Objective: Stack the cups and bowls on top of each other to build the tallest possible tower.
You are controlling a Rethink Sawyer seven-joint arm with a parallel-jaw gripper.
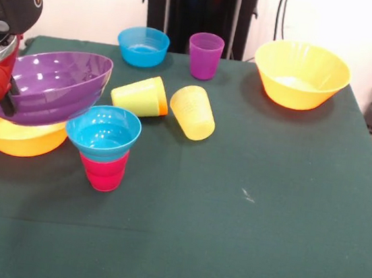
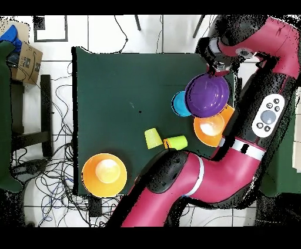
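My gripper (image 1: 9, 100) is at the far left, shut on the rim of the wide purple bowl (image 1: 55, 86). It holds the bowl tilted just above a large orange bowl (image 1: 16, 137). Beside them a cyan bowl (image 1: 103, 132) sits on an upright red cup (image 1: 104, 172) as a small tower. A lime green cup (image 1: 137, 96) lies on its side with an orange cup (image 1: 165, 107) showing at its mouth. A yellow cup (image 1: 193, 113) lies on its side next to it. A purple cup (image 1: 205, 55) and a deeper blue bowl (image 1: 143, 45) stand upright at the back. In the overhead view the gripper (image 2: 215, 71) is at the purple bowl's (image 2: 207, 94) edge.
A second large orange bowl (image 1: 301, 75) stands alone at the back right; it also shows in the overhead view (image 2: 104, 174). The table has a dark green cloth (image 1: 252, 208). In the overhead view the arm (image 2: 194, 176) covers the table's side nearest the base.
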